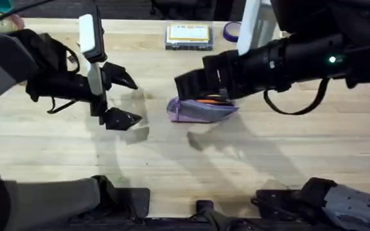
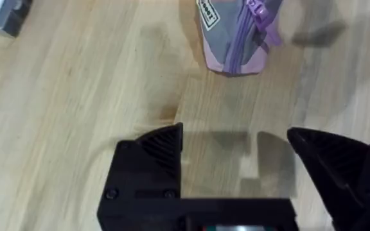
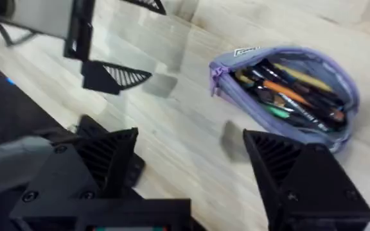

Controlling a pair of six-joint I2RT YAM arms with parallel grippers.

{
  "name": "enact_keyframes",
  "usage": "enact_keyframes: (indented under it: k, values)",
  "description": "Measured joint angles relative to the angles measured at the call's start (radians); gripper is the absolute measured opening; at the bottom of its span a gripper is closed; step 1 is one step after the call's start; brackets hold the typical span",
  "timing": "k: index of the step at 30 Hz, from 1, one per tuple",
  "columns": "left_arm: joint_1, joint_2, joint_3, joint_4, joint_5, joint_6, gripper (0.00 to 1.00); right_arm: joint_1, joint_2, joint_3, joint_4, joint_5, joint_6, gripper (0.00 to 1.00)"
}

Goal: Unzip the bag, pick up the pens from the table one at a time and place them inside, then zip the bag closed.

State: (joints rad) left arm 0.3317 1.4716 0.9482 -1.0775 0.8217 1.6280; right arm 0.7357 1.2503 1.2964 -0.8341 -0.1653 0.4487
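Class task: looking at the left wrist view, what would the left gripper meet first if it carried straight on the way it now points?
Most likely the bag. Bare table lies between it and the open left gripper; depth is hard to judge.

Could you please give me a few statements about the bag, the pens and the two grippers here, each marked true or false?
1. The bag is open, with pens lying inside it. True.
2. The left gripper is shut on a pen. False: its fingers are open with bare table between them.
3. The right gripper is open and holds nothing. True.
4. The bag sits on top of the blue-and-yellow box. False: the bag lies on the table, well apart from the box near the far edge.
5. The left gripper is touching the bag. False: it is off to the bag's side, clear of it.
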Motion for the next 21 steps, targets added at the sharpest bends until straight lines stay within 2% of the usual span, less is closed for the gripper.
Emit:
enact_keyframes:
  k: [6, 10, 16, 21]
  values:
    - [0.000, 0.027, 0.000, 0.000, 0.021, 0.015, 0.994, 0.001, 0.000, 0.000, 0.012, -0.007, 0.171, 0.998]
    - [0.000, 0.027, 0.000, 0.001, 0.024, 0.016, 0.993, 0.030, 0.000, 0.000, 0.015, 0.052, 0.295, 0.997]
    - [0.000, 0.027, 0.000, 0.001, 0.024, 0.016, 0.993, 0.168, 0.016, 0.000, 0.021, 0.213, 0.527, 0.997]
    - [0.000, 0.027, 0.000, 0.001, 0.024, 0.016, 0.993, 0.259, 0.085, 0.000, 0.026, 0.300, 0.621, 0.997]
